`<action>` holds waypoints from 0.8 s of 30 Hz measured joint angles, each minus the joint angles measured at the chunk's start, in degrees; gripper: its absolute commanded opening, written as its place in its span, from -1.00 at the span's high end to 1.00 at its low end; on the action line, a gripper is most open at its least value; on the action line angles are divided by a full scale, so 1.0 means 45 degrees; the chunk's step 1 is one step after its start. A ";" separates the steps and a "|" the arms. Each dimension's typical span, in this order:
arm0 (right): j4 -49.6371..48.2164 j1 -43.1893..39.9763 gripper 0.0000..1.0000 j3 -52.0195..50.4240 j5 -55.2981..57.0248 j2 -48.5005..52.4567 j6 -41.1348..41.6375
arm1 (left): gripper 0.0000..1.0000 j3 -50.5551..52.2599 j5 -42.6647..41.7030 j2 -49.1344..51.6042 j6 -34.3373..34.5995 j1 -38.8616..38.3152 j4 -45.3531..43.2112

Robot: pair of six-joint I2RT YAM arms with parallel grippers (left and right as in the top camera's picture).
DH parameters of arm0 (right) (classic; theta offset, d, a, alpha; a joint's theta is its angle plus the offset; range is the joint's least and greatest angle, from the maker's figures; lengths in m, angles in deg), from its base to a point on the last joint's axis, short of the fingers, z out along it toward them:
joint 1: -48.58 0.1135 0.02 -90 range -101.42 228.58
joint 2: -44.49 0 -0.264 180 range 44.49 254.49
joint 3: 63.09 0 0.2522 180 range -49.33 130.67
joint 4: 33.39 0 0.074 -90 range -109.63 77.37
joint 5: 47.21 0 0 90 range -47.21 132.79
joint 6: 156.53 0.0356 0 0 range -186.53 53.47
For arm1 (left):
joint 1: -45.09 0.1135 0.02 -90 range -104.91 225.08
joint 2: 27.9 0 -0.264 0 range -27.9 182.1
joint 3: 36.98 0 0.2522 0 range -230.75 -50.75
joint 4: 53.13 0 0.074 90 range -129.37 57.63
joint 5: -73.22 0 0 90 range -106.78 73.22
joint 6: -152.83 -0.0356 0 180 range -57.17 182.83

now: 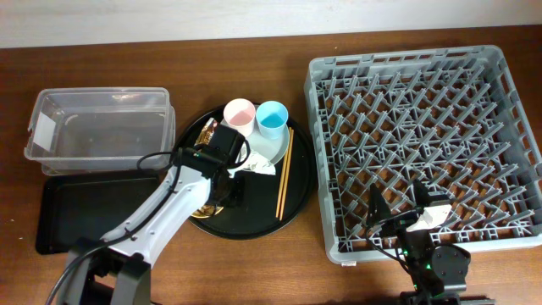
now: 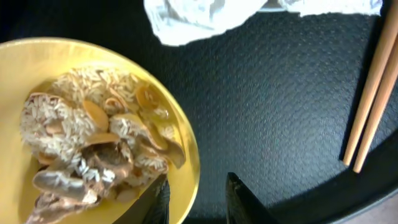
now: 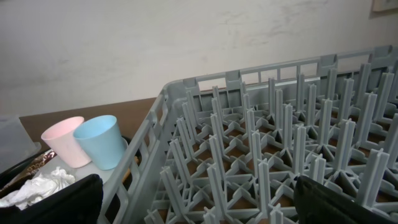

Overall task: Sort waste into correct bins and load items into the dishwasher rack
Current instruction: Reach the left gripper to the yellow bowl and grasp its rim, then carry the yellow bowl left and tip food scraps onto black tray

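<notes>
The small yellow bowl (image 2: 180,118) holds beige food scraps (image 2: 93,137) and sits on the round black tray (image 2: 273,93). My left gripper (image 2: 196,199) is closing, with one finger inside the bowl's rim and one outside; overhead it is over the tray (image 1: 225,191). The crumpled white napkin (image 1: 258,163) lies by the pale plate (image 1: 269,148). The pink cup (image 1: 240,114), light blue cup (image 1: 273,119), chopsticks (image 1: 285,174) and brown-gold wrapper (image 1: 206,133) are on the tray. My right gripper (image 1: 406,212) is open and empty over the grey rack's (image 1: 423,144) front left.
The clear tub (image 1: 97,123) stands at the far left, with the flat black rectangular tray (image 1: 76,212) in front of it. The round tray's rim (image 1: 254,222) nearly touches the rack's left wall. The rack holds nothing.
</notes>
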 measured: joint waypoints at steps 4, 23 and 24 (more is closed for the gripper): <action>0.0000 0.0000 -0.97 0.0000 0.0000 0.0000 0.0000 | 0.75 0.0000 0.0068 0.0398 0.0121 0.0000 -0.0369; 0.0000 0.0000 -0.97 0.0000 0.0000 0.0000 0.0005 | 1.00 -0.0831 0.0457 0.0996 0.0151 -0.0010 0.0753; 0.0000 0.0000 -0.97 0.0000 0.0000 0.0000 0.0000 | 1.00 -0.1005 0.0393 0.0889 0.0146 -0.0010 0.1112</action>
